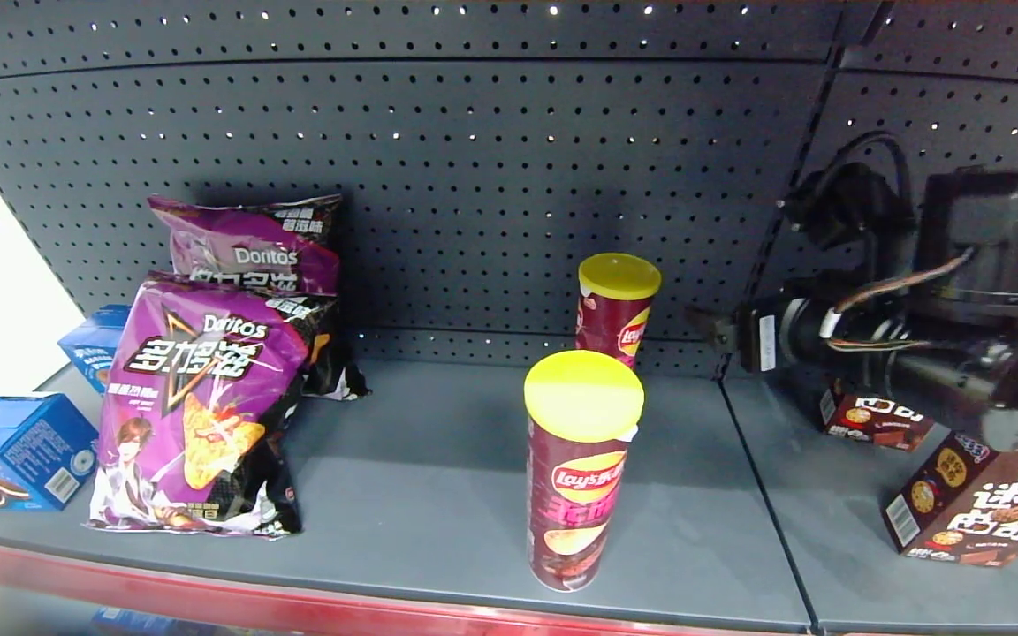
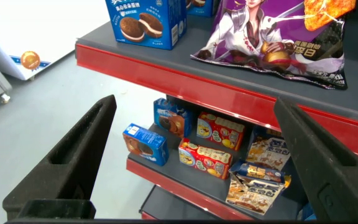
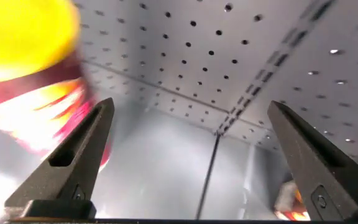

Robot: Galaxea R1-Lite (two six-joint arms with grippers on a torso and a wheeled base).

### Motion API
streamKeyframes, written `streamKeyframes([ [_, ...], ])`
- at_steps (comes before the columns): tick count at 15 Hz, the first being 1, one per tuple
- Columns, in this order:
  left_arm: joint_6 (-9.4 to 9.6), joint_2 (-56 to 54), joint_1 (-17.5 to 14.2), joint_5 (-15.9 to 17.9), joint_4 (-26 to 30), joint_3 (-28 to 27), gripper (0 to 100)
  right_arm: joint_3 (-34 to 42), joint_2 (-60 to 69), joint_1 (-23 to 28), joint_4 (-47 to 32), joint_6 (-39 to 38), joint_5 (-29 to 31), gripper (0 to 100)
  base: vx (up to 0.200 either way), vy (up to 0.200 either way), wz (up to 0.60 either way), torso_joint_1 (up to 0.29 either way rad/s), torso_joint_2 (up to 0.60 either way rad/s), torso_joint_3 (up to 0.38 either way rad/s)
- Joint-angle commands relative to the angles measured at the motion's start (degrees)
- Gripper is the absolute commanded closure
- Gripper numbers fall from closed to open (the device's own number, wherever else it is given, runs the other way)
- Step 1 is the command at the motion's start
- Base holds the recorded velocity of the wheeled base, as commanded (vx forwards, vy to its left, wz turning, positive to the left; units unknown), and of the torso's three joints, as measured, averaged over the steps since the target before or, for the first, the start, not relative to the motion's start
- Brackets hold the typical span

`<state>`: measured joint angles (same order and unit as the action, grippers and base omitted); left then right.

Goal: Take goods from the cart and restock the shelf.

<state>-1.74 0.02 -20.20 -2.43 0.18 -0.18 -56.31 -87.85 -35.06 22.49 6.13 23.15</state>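
In the head view, the shelf [image 1: 438, 477] carries two yellow-lidded chip tubes at the centre of the frame. The front can [image 1: 578, 495] is near the red edge and the rear can [image 1: 615, 318] is by the pegboard. Purple chip bags [image 1: 200, 397] and blue cookie boxes [image 1: 14, 450] fill the left of the frame, and brown biscuit boxes [image 1: 977, 512] sit at the lower right. The right arm [image 1: 915, 353] enters from the right edge, its tip just beside the rear can.

In the left wrist view, the left gripper [image 2: 194, 102] hangs outside the shelf's red edge, jaws wide apart and empty, with a lower shelf [image 2: 166, 180] of small boxes beyond.

In the right wrist view, the right gripper [image 3: 191, 106] has its jaws apart and empty. A blurred yellow-lidded can [image 3: 30, 81] is close beside one jaw, likely the rear one.

Two cans look placed. Bare shelf around them suggests more stock is to be fetched.
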Motion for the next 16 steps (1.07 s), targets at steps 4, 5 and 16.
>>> streamKeyframes([
  [4, -0.01, 0.0, 0.0, 0.0, 0.0, 0.0, 0, 9.8, 27.2, -0.8, -10.0, 1.3, -5.1, 0, 0.0, 0.0, 0.0, 0.0, 0.0, 0.0],
  [5, -0.01, 0.0, 0.0, 0.0, 0.0, 0.0, 0, 14.2, 34.9, 2.7, -11.6, 1.4, -7.6, 0, 0.0, 0.0, 0.0, 0.0, 0.0, 0.0],
  [16, -0.01, 0.0, 0.0, 0.0, 0.0, 0.0, 0, 45.9, 70.4, 18.4, -6.1, -1.0, -12.9, 0, 0.0, 0.0, 0.0, 0.0, 0.0, 0.0],
])
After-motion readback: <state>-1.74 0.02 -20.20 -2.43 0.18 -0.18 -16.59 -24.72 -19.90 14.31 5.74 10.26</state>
